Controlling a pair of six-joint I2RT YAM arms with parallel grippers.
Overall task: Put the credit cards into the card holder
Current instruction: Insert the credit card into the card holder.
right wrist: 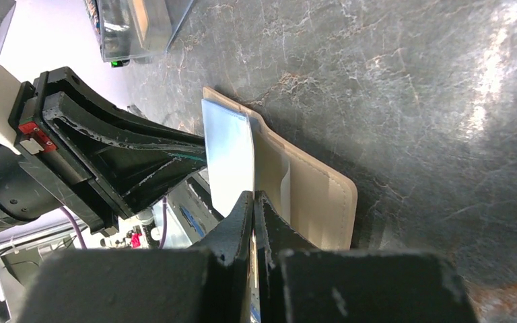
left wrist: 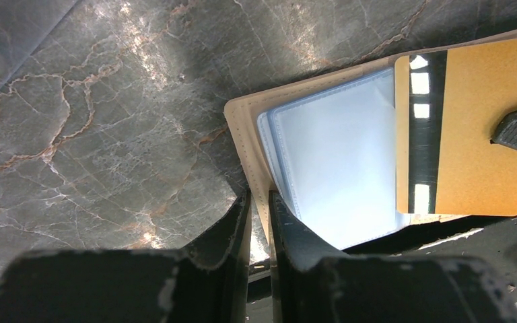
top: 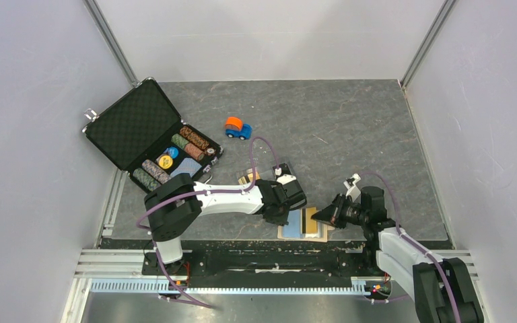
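Two pinches: left tool [left wrist: 259,202] holder [left wrist: 242,128], right tool [right wrist: 254,198] card [left wrist: 478,134].

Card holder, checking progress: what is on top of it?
Gold plastic card with black stripe lies over clear sleeves of the beige card holder; what's beneath it is covered.

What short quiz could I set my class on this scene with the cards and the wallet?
1. True or false: the card holder lies folded shut on the table.
2. The right gripper is clamped on: A) a poker chip, B) the gold card, C) the toy car.
3. Which thing does the left gripper pinch, and at what part?

Key: 1 false, it lies open; 2 B; 3 the card holder, at its edge.
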